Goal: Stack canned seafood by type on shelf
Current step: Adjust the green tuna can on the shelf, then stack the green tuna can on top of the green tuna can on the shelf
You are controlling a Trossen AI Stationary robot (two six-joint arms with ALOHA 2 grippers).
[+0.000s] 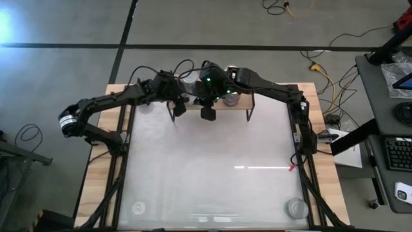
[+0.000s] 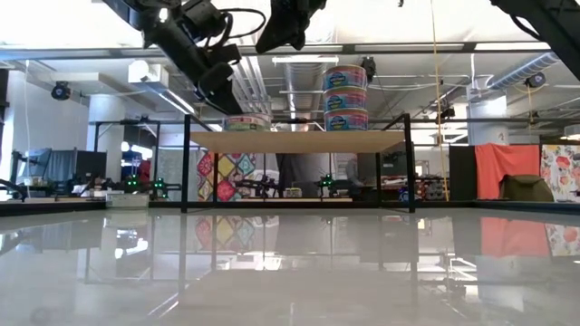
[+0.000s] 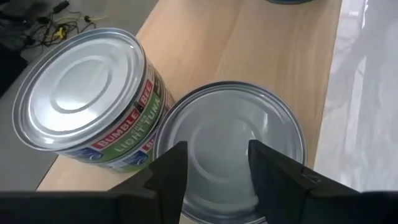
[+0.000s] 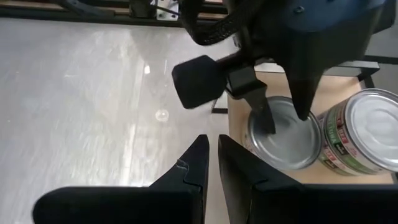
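The shelf (image 2: 299,141) stands at the table's far edge. On its plank (image 3: 261,50) sit a stack of three labelled tins (image 2: 345,95) and one silver-topped tin (image 3: 230,137) on its left part. My left gripper (image 3: 217,168) reaches down over this single tin, fingers apart above its lid. My right gripper (image 4: 212,165) hovers shut and empty over the table, just off the shelf's near edge, high in the low view (image 2: 290,27). My left gripper has both fingertips (image 4: 267,121) over the single tin's flat lid (image 3: 217,134), slanting down from the table's left. The tin stands upright on the plank. I cannot tell whether the fingertips touch the lid.
Another labelled tin (image 3: 81,93) stands right beside the single tin, close to my left fingers. Another tin (image 1: 296,207) stands on the white table near its front right corner. A thin black shelf leg (image 1: 251,115) stands at the plank's right end.
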